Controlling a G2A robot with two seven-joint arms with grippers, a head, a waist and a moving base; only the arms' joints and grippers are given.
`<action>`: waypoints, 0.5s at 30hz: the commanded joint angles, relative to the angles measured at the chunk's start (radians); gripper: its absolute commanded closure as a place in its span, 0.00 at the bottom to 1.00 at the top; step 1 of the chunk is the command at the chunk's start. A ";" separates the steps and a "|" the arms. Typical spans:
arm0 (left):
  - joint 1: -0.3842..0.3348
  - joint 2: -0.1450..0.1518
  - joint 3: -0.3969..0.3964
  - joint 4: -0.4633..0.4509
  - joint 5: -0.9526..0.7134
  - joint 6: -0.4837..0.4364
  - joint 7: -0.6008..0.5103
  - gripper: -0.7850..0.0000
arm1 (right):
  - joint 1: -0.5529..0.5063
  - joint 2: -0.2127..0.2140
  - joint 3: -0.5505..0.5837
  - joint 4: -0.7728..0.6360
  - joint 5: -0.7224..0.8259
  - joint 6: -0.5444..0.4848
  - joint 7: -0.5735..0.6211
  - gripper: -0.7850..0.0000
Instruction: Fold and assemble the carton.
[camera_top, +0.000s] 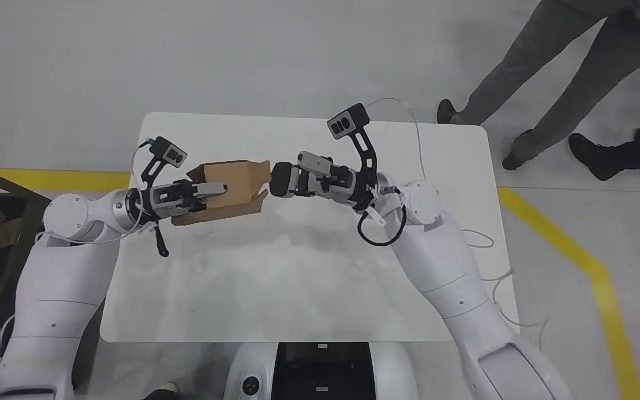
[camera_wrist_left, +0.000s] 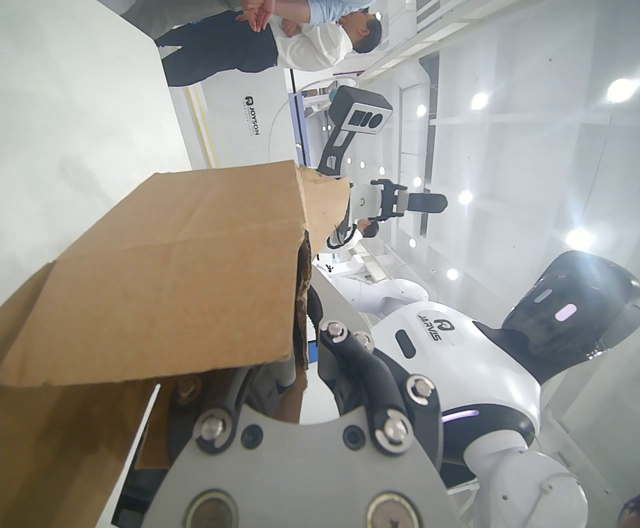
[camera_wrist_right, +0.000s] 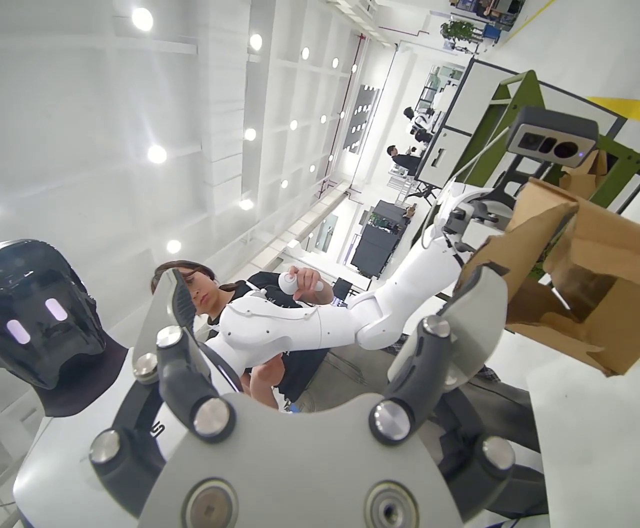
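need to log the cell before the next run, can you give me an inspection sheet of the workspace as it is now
surface: white table with rounded corners
job's things: brown carton, flaps open, not yet assembled
clutter: nothing seen
grippers: left gripper shut on the carton; right gripper open at its other end
cables: black cable looping beside the right arm
surroundings: yellow floor line beside the table

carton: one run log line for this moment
carton part-open, over table | left gripper shut on one end | right gripper open at opposite end
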 joint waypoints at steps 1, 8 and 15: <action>-0.001 -0.001 0.003 -0.001 0.011 -0.002 0.006 1.00 | -0.001 0.002 0.001 -0.009 -0.009 0.001 0.001 0.00; -0.006 -0.002 0.009 -0.003 0.039 -0.007 0.026 1.00 | 0.001 0.003 -0.009 -0.027 -0.032 -0.020 -0.029 0.00; -0.002 -0.005 0.011 -0.005 0.020 -0.008 0.022 1.00 | 0.008 0.006 -0.020 -0.030 -0.052 -0.021 -0.026 0.00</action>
